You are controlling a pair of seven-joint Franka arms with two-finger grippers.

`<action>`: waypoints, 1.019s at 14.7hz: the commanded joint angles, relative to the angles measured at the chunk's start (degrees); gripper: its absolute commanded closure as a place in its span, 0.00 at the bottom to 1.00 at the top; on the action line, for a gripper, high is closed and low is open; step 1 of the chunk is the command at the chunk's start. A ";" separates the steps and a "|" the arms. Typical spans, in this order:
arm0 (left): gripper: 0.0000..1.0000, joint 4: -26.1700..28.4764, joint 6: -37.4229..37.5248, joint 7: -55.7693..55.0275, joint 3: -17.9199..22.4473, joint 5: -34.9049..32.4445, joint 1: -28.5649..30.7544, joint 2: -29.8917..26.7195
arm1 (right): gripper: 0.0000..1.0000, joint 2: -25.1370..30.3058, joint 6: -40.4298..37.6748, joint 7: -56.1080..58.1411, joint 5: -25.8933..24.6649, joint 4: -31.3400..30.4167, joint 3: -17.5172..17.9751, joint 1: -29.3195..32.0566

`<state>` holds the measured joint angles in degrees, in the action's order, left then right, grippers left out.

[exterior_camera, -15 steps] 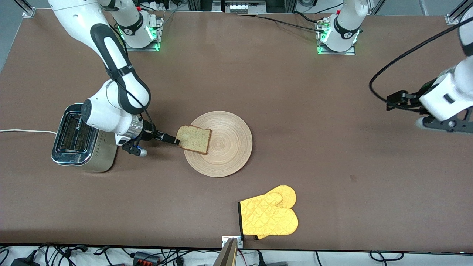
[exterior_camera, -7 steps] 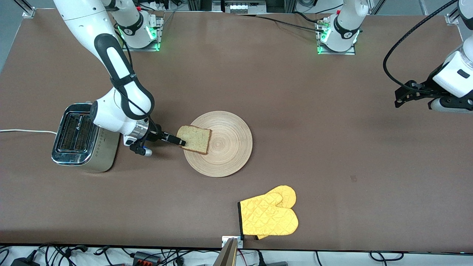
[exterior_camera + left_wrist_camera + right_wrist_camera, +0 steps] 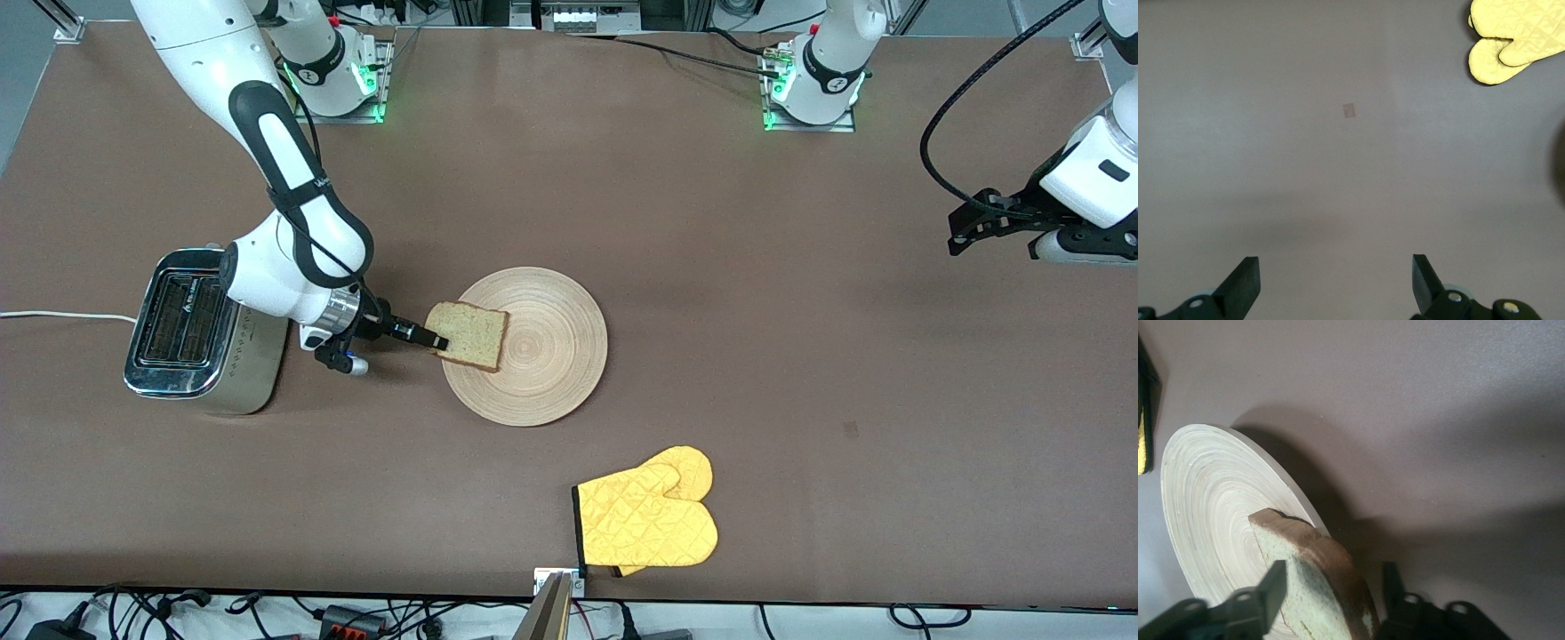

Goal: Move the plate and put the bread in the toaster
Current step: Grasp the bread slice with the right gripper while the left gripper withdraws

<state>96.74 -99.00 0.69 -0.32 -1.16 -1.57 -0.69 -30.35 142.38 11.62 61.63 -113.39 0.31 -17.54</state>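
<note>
The bread (image 3: 468, 335) lies on the edge of the round wooden plate (image 3: 542, 364) that is toward the toaster (image 3: 191, 333). My right gripper (image 3: 436, 341) reaches in low from the toaster's side and straddles the slice's crust edge. In the right wrist view one finger lies over the bread's (image 3: 1308, 580) pale face; the other stands beside the dark crust with a small gap, so the right gripper (image 3: 1335, 587) is open around it. The plate (image 3: 1205, 500) lies flat under the slice. My left gripper (image 3: 960, 236) hangs open over bare table at the left arm's end; between the left gripper's (image 3: 1336, 280) fingers is only tabletop.
A yellow oven mitt (image 3: 647, 520) lies near the table's front edge, nearer to the camera than the plate; the mitt (image 3: 1515, 37) also shows in the left wrist view. The toaster's white cord (image 3: 53, 315) runs off toward the right arm's end.
The right gripper slid forward onto the bread's edge and its fingers have narrowed around the slice. The left arm rose and drew back toward its end of the table.
</note>
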 commanded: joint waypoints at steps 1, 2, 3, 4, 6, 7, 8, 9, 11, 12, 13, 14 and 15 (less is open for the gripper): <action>0.00 1.09 0.29 -0.69 0.06 0.98 -0.54 -1.33 | 0.48 0.29 0.62 1.48 1.65 -0.51 0.21 -0.30; 0.00 1.09 0.21 -0.69 0.06 0.98 -0.63 -1.24 | 0.49 0.29 0.62 1.39 1.65 -0.51 0.21 -0.22; 0.00 1.09 0.21 -0.69 0.06 0.98 -0.72 -1.24 | 0.52 0.29 0.53 1.39 1.65 -0.51 0.21 -0.22; 0.00 1.09 0.21 -0.69 0.06 0.98 -0.72 -1.24 | 0.53 0.29 0.53 1.30 1.65 -0.51 0.21 -0.30; 0.00 1.09 0.29 -0.78 0.06 0.98 -0.63 -1.24 | 0.67 0.47 0.53 1.13 1.65 -0.51 0.21 -0.22; 0.00 1.09 0.29 -0.78 0.06 0.98 -0.63 -1.24 | 0.76 0.64 0.36 0.95 1.65 -0.51 0.21 -0.22; 0.00 1.09 0.29 -0.78 0.06 0.98 -0.54 -1.16 | 0.84 0.90 0.10 0.95 1.65 -0.51 0.21 -0.22; 0.00 1.09 0.29 -0.78 0.06 0.98 -0.54 -1.16 | 0.92 1.08 -0.17 0.69 1.65 -0.34 0.21 -0.04; 0.00 1.09 0.29 -0.78 0.06 0.98 -0.63 -1.16 | 1.00 2.04 -0.52 0.51 1.57 -0.08 0.13 -0.04; 0.00 1.09 0.29 -0.78 0.06 0.98 -0.63 -1.16 | 1.00 2.66 -0.52 0.60 1.13 0.01 -0.22 -0.21; 0.00 1.09 0.29 -0.78 0.06 0.98 -0.63 -1.16 | 1.00 3.36 -0.70 0.60 0.87 0.27 -0.31 0.05; 0.00 1.09 0.29 -0.78 0.06 0.98 -0.63 -1.16 | 1.00 4.15 -0.78 0.51 0.78 0.28 -0.40 0.22; 0.00 1.09 0.29 -0.78 0.06 0.98 -0.63 -1.16 | 1.00 5.12 -1.05 -0.10 0.78 0.36 -0.58 0.48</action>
<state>96.92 -98.98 0.40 -0.40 -1.16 -2.02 -0.69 -27.91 142.18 11.59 61.93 -112.68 0.16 -17.48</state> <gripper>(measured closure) 0.000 0.868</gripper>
